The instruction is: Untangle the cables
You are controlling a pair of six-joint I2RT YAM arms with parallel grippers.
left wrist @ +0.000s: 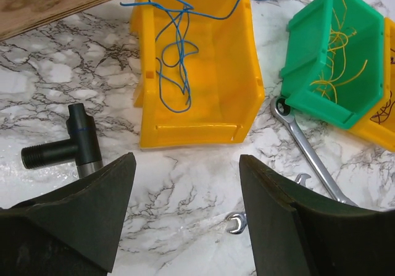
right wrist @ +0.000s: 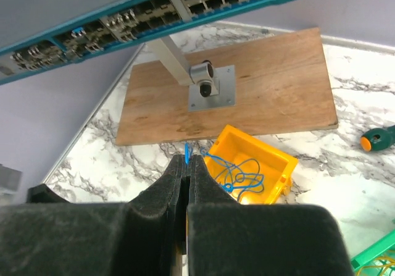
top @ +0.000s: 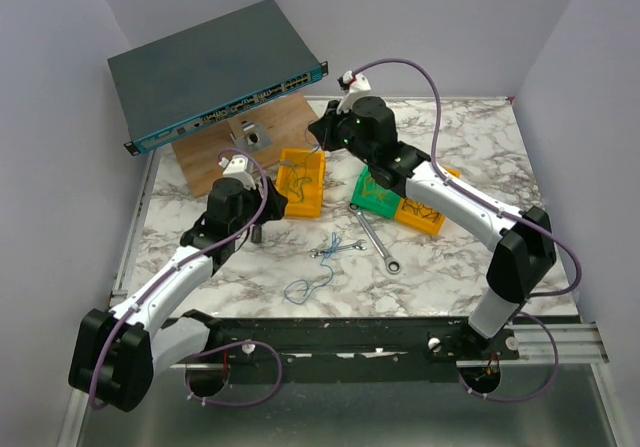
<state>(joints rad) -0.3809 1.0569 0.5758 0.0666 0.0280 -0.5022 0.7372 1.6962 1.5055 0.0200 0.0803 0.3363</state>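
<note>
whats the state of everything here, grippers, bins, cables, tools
left gripper: open, empty
right gripper: shut on blue cable
yellow bin: upright, the blue cable's loops inside, one strand running out over its rim
green bin: holds yellow cables
wrench: lying flat, ring end beside the green bin
loose blue cable: tangled on the table, touching a small open-end wrench

Yellow bin point(left wrist: 229, 72), green bin point(left wrist: 302, 47) — wrench point(left wrist: 308, 149) just beside it.
</note>
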